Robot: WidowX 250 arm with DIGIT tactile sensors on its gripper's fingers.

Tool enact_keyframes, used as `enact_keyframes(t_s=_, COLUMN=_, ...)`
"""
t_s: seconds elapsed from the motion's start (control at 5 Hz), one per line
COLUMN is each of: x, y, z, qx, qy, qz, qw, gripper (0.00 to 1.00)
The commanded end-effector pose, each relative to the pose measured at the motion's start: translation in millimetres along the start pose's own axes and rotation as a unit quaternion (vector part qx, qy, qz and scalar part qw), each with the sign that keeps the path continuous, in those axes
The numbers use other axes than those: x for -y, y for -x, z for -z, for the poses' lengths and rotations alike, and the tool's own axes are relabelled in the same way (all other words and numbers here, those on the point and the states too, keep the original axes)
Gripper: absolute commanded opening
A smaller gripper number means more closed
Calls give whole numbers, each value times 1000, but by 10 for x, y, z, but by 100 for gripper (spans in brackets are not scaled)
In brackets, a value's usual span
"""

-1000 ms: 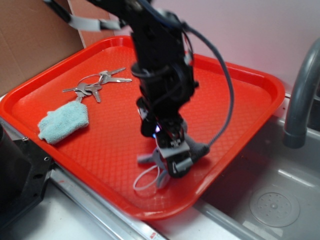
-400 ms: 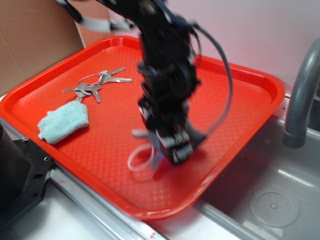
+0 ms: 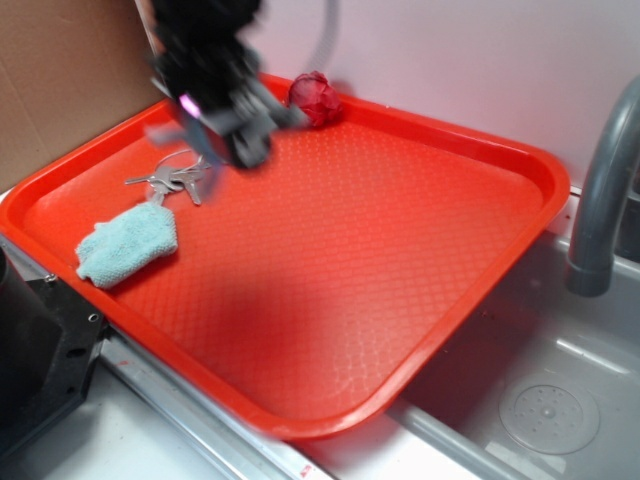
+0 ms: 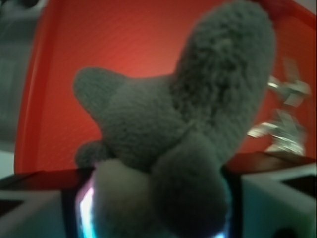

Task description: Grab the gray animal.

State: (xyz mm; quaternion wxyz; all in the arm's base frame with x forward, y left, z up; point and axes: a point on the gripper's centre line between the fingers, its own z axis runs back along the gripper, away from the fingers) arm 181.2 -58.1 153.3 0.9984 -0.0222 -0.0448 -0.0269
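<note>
I've got the claw (image 3: pixel 238 128) up over the far-left part of the red tray (image 3: pixel 480 290), blurred w/ motion in the exterior view. Wrist cam is filled by the gray animal (image 4: pixel 188 129): fuzzy gray limbs splayed out, a paler rounded bit at bottom, pressed right between the claw's pads, so it's clamped on the plush and off the tray surface. Keys (image 3: pixel 180 178) lie just below the claw, blue cloth (image 3: pixel 128 243) near the tray's left edge, red wad (image 3: pixel 316 98) at the far rim. Gray faucet (image 3: pixel 605 190) on the right, sink basin (image 3: pixel 560 400) beneath.
</note>
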Motion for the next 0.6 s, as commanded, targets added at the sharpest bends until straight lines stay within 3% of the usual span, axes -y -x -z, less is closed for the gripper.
enact_keyframes(t_s=0.0, x=-229, y=-119, z=-591, qx=7, qy=-25, qz=-110, qw=994, gripper=0)
enact_keyframes(t_s=0.2, x=-171, y=-182, z=-699, qx=-11, qy=-38, qz=-123, qw=992, gripper=0)
enact_keyframes(t_s=0.4, x=-78, y=-233, z=-768, qx=5, qy=-39, qz=-111, qw=993, gripper=0)
